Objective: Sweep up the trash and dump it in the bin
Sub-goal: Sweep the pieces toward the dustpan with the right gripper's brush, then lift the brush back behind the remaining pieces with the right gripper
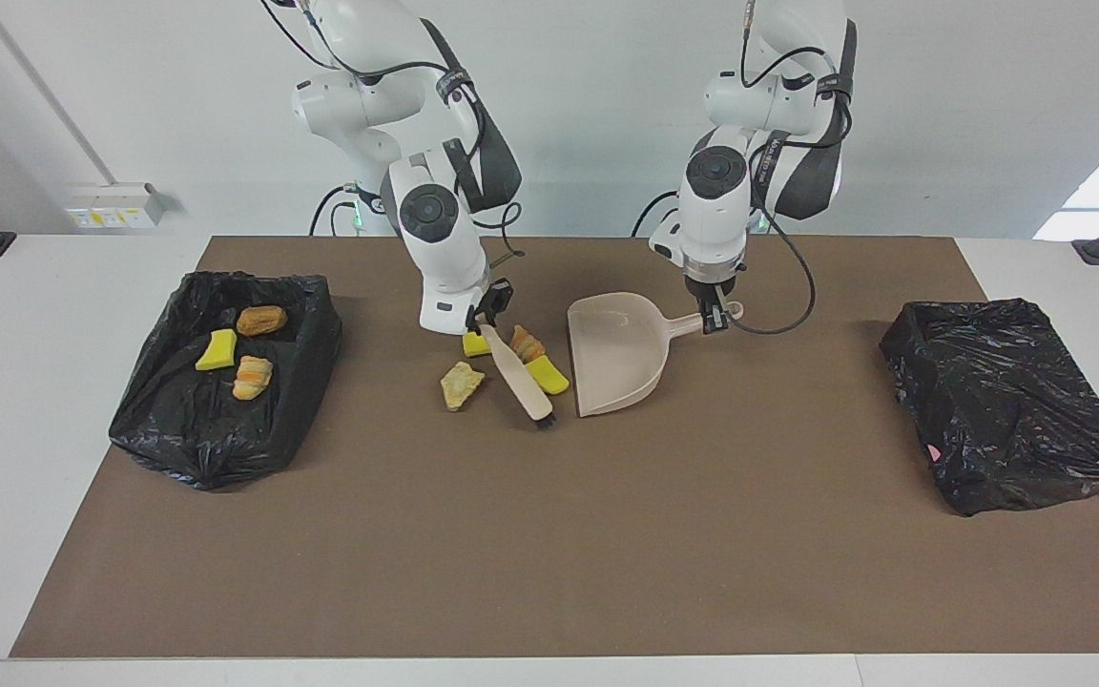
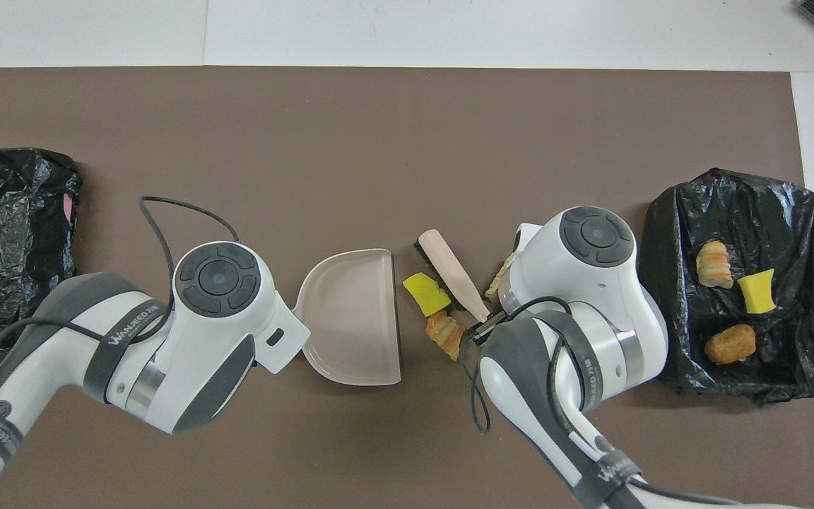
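My right gripper (image 1: 487,327) is shut on the handle of a beige brush (image 1: 519,377), whose bristles rest on the mat. A yellow chunk (image 1: 548,375) and an orange bread lump (image 1: 524,343) of the trash lie between the brush and the mouth of the beige dustpan (image 1: 618,348). A tan lump (image 1: 461,385) and another yellow chunk (image 1: 475,345) lie on the brush's bin side. My left gripper (image 1: 714,320) is shut on the dustpan's handle. The overhead view shows the brush (image 2: 449,272), the dustpan (image 2: 354,314), the yellow chunk (image 2: 425,292) and the orange lump (image 2: 444,332).
A black-bag-lined bin (image 1: 177,429) at the right arm's end holds three scraps: a brown lump (image 1: 261,320), a yellow chunk (image 1: 217,351) and an orange lump (image 1: 252,376). A second black-lined bin (image 1: 1007,382) stands at the left arm's end. A brown mat (image 1: 549,534) covers the table.
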You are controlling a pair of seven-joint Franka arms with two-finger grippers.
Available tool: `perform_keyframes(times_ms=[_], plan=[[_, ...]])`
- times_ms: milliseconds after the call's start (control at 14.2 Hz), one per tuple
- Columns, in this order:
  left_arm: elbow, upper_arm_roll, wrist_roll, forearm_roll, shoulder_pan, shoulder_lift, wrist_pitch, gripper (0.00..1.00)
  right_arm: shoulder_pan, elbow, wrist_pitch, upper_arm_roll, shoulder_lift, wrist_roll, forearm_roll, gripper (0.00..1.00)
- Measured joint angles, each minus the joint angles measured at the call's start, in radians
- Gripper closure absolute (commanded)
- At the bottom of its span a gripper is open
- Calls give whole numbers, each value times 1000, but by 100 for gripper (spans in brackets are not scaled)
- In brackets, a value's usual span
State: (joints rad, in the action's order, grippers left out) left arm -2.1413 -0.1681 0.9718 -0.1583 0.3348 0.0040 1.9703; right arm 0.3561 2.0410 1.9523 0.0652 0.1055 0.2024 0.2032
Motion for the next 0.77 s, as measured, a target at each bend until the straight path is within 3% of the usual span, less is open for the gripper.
perform_keyframes(times_ms=[141, 492, 773], plan=[[-6, 0, -4, 2, 0, 0, 0, 100, -16, 6, -43, -8, -28, -18, 6, 100], [-10, 1, -16, 41, -4, 0, 0, 100, -172, 41, -51, -23, -63, -111, 6, 100], [-11, 1, -28, 46, -4, 0, 1, 100, -236, 204, 22, -24, -159, -142, 6, 100]])
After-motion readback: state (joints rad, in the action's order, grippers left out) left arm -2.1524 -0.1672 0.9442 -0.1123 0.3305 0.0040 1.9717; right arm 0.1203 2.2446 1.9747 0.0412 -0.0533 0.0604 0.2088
